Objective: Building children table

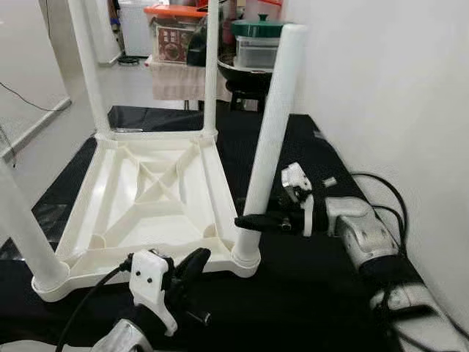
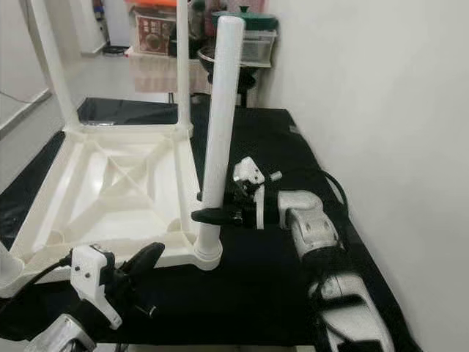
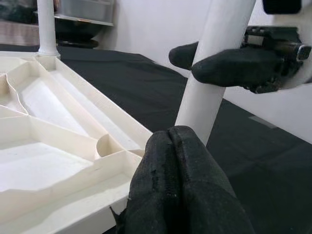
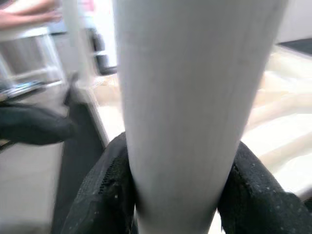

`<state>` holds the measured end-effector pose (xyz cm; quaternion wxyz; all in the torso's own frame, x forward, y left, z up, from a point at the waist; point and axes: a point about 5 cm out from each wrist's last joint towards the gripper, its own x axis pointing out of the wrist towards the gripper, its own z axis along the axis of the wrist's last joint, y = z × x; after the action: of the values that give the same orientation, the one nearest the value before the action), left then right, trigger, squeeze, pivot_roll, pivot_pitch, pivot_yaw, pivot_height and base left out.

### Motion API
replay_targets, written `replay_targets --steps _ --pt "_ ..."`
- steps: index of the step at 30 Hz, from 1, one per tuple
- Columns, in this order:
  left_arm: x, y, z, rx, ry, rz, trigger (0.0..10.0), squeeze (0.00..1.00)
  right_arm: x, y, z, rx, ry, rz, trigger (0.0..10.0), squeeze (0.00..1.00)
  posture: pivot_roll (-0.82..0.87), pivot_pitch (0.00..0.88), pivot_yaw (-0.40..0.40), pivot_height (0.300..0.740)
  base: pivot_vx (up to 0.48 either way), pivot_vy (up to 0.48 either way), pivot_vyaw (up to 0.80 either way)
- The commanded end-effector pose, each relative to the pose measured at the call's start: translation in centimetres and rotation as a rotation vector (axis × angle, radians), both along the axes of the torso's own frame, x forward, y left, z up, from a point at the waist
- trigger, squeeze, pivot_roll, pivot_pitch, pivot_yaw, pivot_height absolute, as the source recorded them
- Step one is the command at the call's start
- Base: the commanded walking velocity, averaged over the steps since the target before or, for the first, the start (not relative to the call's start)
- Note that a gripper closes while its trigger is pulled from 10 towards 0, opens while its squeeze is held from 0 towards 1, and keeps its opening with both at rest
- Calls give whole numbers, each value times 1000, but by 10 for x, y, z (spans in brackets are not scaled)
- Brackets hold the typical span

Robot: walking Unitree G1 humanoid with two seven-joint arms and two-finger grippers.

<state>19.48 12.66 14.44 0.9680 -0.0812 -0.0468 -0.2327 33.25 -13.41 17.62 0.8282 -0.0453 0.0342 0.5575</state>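
1. Black mat (image 1: 308, 293) covers a work table beside a white wall (image 1: 396, 81); a low shelf with storage boxes (image 1: 176, 33) and a green-lidded pot (image 1: 258, 29) stands at the far end.
2. White plastic table top (image 1: 146, 202) lies upside down on the mat, ribbed underside facing up.
3. Four white legs stand upright in the corner sockets. The near right leg (image 1: 270, 132) sits in its socket at the corner closest to the right arm.
4. Right gripper (image 1: 253, 221) reaches in from the wall side; its black fingers (image 4: 109, 195) are clamped around the near right leg, low on the tube, just above the socket.
5. Left gripper (image 1: 192, 265) rests at the near edge of the table top, close to that same corner; its two fingers (image 3: 180, 185) are pressed together with nothing between them.
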Motion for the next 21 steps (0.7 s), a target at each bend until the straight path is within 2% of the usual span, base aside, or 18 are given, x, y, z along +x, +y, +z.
replay_targets --steps 1,2,3,4,5,6,8,10,11,13,15,16,17,18,19,20,21 --pt "-2 1 1 2 1 -4 8078 0 -6 5 -15 -69 -29 -262 0 0 23 2 -105 740 0 0 0" --pt "-2 1 1 2 1 -4 8078 0 -6 5 -15 -69 -29 -262 0 0 23 2 -105 740 0 0 0" --pt "-2 3 1 2 1 -3 8118 0 -7 11 -20 26 4 -580 0 0 21 10 -100 740 0 0 0" --pt "-2 3 1 2 1 -3 8118 0 -7 11 -20 26 4 -580 0 0 21 10 -100 740 0 0 0" --pt "-1 5 2 6 1 0 7843 0 -55 48 -57 3 175 -666 0 0 13 14 -77 740 0 0 0" --pt "-1 5 2 6 1 0 7843 0 -55 48 -57 3 175 -666 0 0 13 14 -77 740 0 0 0" --pt "1 5 1 9 4 -1 7804 0 -58 59 -51 16 173 -577 0 0 7 0 -78 740 0 0 0" --pt "1 5 1 3 5 -12 8118 0 -43 53 -46 4 144 -603 0 0 28 0 -95 740 0 0 0" --pt "1 4 1 3 5 -12 8314 0 -41 52 -49 -13 151 -619 0 0 32 0 -92 740 0 0 0" --pt "1 4 1 5 4 -10 8314 0 -43 52 -52 -29 161 -635 0 0 32 0 -92 740 0 0 0" --pt "1 4 1 9 3 0 8118 0 -48 59 -54 -39 174 -597 0 0 34 0 -94 740 0 0 0" --pt "1 4 1 11 2 3 7804 0 -52 61 -53 -46 179 -604 5647 0 32 0 -95 740 0 0 0" --pt "1 4 1 11 2 3 7804 0 -52 61 -53 -46 179 -604 5647 0 32 0 -95 740 0 0 0" --pt "1 4 1 12 1 5 7569 0 -55 62 -51 -39 193 -597 10000 0 30 0 -95 740 0 0 0" --pt "1 4 1 12 1 4 7569 0 -57 63 -49 -32 205 -604 10000 0 30 0 -95 740 0 0 0" --pt "1 4 1 10 2 2 7686 0 -58 66 -46 -16 219 -568 10000 1000 32 0 -96 740 0 0 0" --pt "1 3 0 8 3 0 7765 0 -60 68 -43 -4 221 -516 10000 1000 32 0 -96 740 0 0 0"
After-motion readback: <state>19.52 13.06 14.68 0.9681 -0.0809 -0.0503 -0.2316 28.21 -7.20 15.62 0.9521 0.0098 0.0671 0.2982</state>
